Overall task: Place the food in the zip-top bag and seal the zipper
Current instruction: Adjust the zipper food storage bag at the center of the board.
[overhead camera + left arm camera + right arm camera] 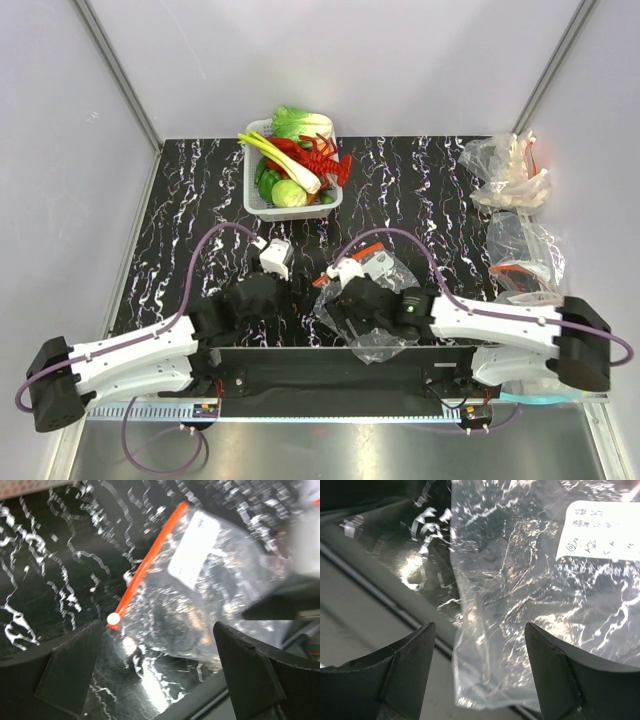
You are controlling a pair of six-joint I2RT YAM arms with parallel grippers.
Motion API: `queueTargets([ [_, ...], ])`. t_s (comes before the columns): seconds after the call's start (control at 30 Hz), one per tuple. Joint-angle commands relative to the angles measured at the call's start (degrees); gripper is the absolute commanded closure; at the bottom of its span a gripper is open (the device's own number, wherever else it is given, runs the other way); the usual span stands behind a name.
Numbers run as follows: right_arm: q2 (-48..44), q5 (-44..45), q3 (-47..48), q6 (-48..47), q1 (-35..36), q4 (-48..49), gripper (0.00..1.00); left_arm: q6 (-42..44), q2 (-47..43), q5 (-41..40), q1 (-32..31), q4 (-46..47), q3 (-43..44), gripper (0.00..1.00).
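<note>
The clear square plastic zip-top bag (372, 305) lies flat and looks empty on the black marbled surface (190, 190), its thin red-orange zipper strip (150, 562) turned toward the left gripper (160, 650), whose fingers gape fully open, holding nothing, probably ready to part the mouth. The right gripper (477, 645) has its fingers wide astride a bag corner, gripping nothing. The red plastic lobster (325, 160) and round pale cabbage (288, 193) sit in the white basket (252, 205), close together
</note>
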Motion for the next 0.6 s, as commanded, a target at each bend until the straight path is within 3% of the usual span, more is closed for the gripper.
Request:
queueTargets([
  [0.0, -7.85, 2.07, -1.85, 6.82, 0.09, 0.29, 0.21, -0.49, 3.39, 0.61, 2.03, 0.09, 1.23, 0.01],
  [0.07, -11.11, 5.82, -2.38, 16.21, 0.01, -2.25, 0.23, -0.41, 6.12, 3.33, 4.23, 0.44, 2.38, 0.01],
  [0.23, -12.00, 14.98, -0.54, 40.62, -0.08, -21.05, 0.22, 0.91, 14.80, 10.10, 9.59, 1.23, 7.55, 0.01],
  [0.3, -11.56, 17.87, -0.18, 46.37, 0.00, -26.92, 0.19, 1.44, 18.06, 12.73, 10.47, 0.97, 9.84, 0.01],
  [0.47, -11.29, 21.40, -1.50, 63.69, -0.08, -33.37, 0.04, 2.58, 27.21, 15.91, 11.09, 0.88, 16.16, 0.02],
  [0.57, -11.29, 22.63, -3.52, 73.44, 0.00, -35.65, 0.05, 4.16, 32.48, 18.10, 11.09, -1.04, 19.51, 0.06],
])
